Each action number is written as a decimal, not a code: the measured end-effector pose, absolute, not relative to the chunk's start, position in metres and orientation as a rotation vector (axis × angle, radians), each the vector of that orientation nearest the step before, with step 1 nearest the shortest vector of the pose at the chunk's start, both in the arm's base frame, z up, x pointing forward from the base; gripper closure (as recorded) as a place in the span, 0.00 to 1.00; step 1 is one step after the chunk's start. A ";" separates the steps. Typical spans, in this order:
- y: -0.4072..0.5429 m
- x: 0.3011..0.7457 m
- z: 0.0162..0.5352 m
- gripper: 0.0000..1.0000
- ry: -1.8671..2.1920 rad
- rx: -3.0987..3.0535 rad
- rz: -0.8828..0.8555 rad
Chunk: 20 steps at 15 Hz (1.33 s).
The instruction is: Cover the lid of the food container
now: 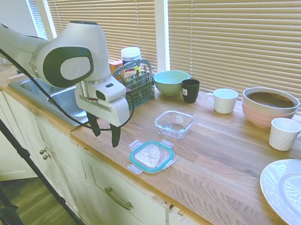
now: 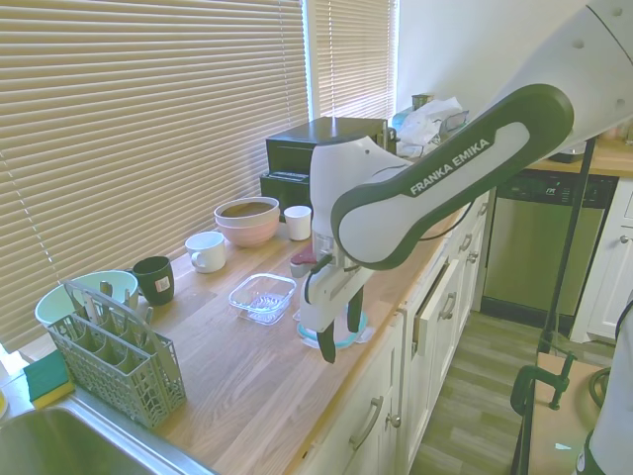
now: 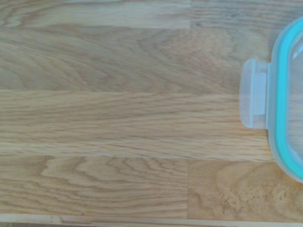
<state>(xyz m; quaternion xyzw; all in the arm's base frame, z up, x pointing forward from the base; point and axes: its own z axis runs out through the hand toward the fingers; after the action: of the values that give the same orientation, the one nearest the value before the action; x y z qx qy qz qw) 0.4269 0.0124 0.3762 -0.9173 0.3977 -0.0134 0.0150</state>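
Low in the first exterior view, the lid (image 1: 152, 155) lies flat near the wooden countertop's (image 1: 221, 154) front edge. Left of it the gripper (image 1: 105, 132) hangs above the wood, fingers spread and empty. Just behind the lid sits the empty food container (image 1: 174, 123), with a mint-green bowl (image 1: 171, 81) farther back.

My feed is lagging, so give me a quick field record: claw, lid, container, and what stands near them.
claw: open, empty, above the counter beside the lid
lid: flat on the counter near its front edge, not on the container
container: uncovered, looks empty, just behind the lid
neighbours: green bowl, black cup, white mug, all behind the container
task state: lid not yet picked up
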 end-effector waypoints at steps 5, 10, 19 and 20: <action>0.003 0.425 0.389 0.00 1.249 -2.843 -0.078; -0.065 0.424 0.417 0.00 1.300 -2.736 -0.075; -0.185 0.445 0.405 0.00 1.299 -2.555 -0.014; -0.189 0.449 0.397 0.00 1.292 -2.545 0.005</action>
<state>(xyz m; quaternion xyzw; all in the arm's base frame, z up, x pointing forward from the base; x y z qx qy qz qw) 0.4488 -0.1894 0.3975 -0.8824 0.4481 0.0019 0.1433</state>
